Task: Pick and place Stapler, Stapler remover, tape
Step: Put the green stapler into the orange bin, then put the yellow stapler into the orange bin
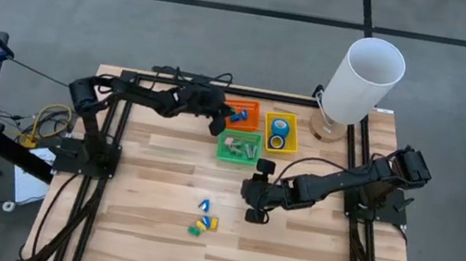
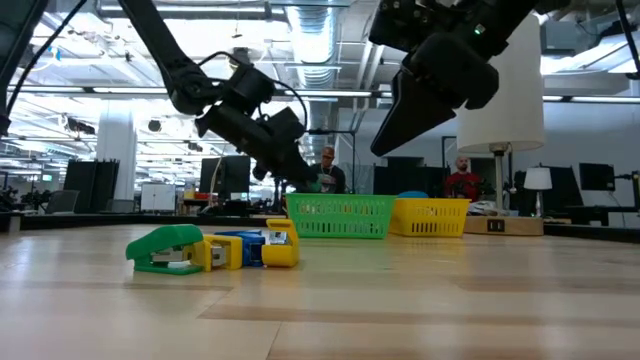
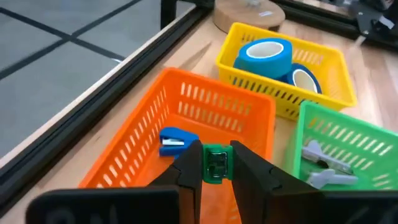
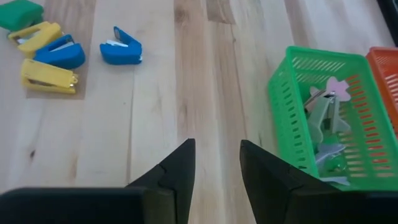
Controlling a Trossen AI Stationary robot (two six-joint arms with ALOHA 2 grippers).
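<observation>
My left gripper [image 3: 216, 150] is shut on a small green stapler [image 3: 216, 165] over the orange basket [image 3: 140, 146] at the table's far side. A blue stapler [image 3: 173, 141] lies in that basket. Beside it, the yellow basket [image 3: 283, 99] holds two blue tape rolls [image 3: 267, 57], and the green basket [image 4: 292, 124] holds staple removers [image 4: 326, 112]. My right gripper [image 4: 217, 152] hangs open above bare wood mid-table [image 1: 255, 213], with nothing between its fingers. Several loose staplers [image 1: 205, 221], green, yellow and blue, lie on the table nearer the front edge. My left gripper pinches the green stapler's two sides [image 3: 215, 174] between its two fingers. The fingers slant downward, coming from the table's left. The stapler is lifted clear, above the orange basket's inside.
A tall white cylinder on a round wooden base [image 1: 363, 81] stands at the far right corner, close to the yellow basket. Black frame rails [image 1: 107, 157] run along the table's sides. Bare wood lies between the loose staplers and the baskets.
</observation>
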